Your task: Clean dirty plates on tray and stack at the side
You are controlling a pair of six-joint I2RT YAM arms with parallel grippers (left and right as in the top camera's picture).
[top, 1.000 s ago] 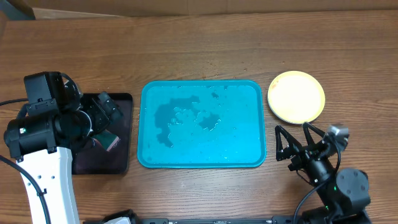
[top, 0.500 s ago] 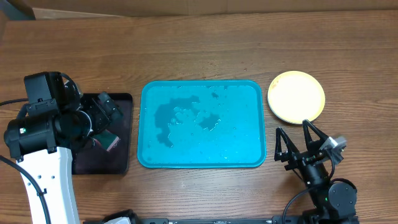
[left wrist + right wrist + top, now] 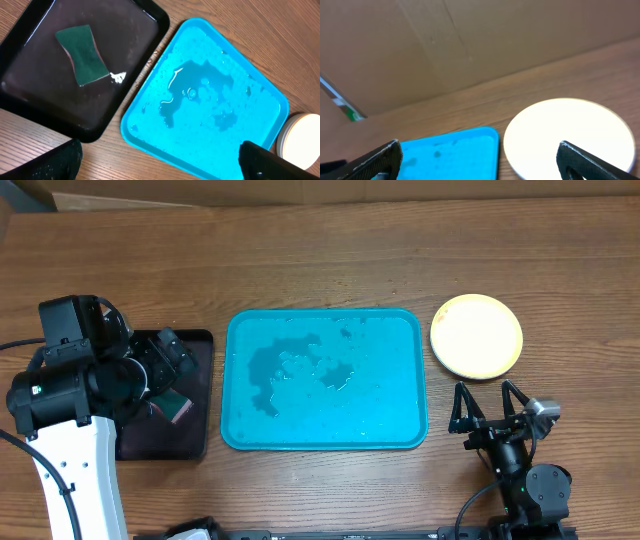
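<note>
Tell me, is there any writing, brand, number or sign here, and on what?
No text can be read: the tray, the plates, the dark tray and the sponge are all unmarked.
The white fleck on the dark tray is too small to tell, probably a glint.

The tabletop (image 3: 320, 260) carries one turquoise tray (image 3: 392, 385), one smaller dark tray (image 3: 170, 442), one green sponge (image 3: 178, 407) and one round yellow-rimmed plate (image 3: 476, 335). Whether more plates lie under it cannot be told. There are two robot arms: the left arm (image 3: 70, 415) and the right arm (image 3: 522, 472).
</note>
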